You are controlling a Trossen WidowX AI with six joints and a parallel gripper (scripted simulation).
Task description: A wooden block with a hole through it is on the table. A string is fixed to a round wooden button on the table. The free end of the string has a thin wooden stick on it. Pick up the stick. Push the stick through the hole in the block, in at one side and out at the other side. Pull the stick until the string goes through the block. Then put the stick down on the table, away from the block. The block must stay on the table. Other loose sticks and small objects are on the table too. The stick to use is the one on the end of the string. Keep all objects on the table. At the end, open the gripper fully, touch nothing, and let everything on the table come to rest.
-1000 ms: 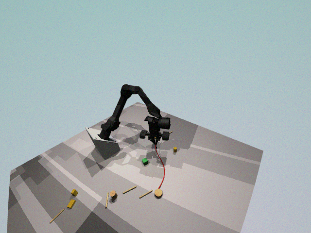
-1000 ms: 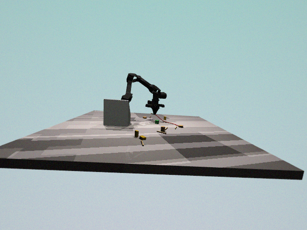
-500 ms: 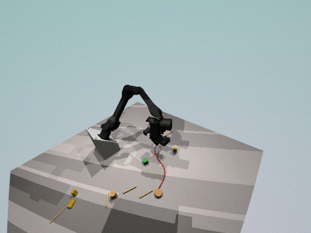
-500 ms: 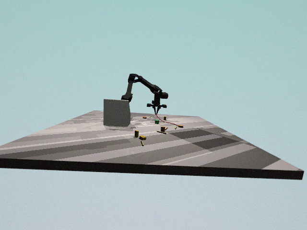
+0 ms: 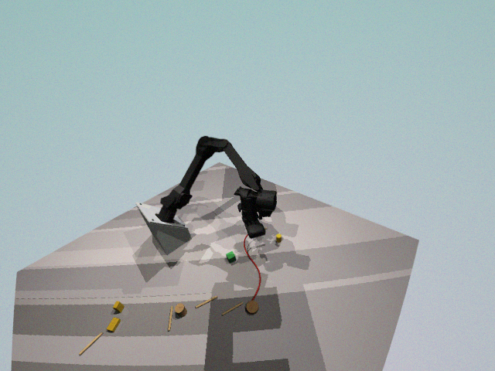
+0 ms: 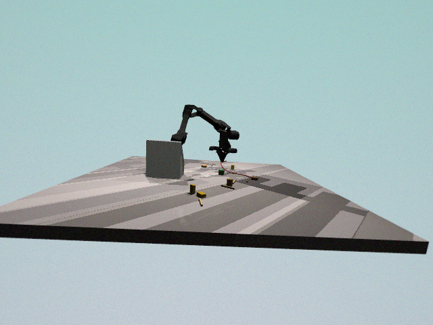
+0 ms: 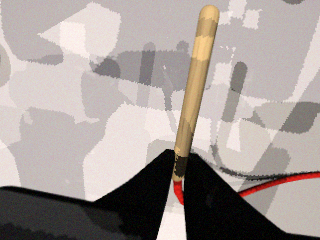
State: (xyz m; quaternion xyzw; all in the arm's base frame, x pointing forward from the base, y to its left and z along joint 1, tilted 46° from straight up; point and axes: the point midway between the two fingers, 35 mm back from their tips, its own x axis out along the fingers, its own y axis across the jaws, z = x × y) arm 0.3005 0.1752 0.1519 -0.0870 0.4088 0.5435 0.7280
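Claw (image 7: 178, 172) clenched on the stick (image 7: 196, 85), which juts forward, string (image 7: 280, 182) trailing behind.

Stick clamped in the jaws, string trailing to the button

The pale wooden stick (image 7: 194, 95) juts forward from the closed jaws, gripped at its rear end. Its red string (image 5: 255, 270) hangs below them, curving to the round wooden button (image 5: 251, 307) lying flat, well apart.
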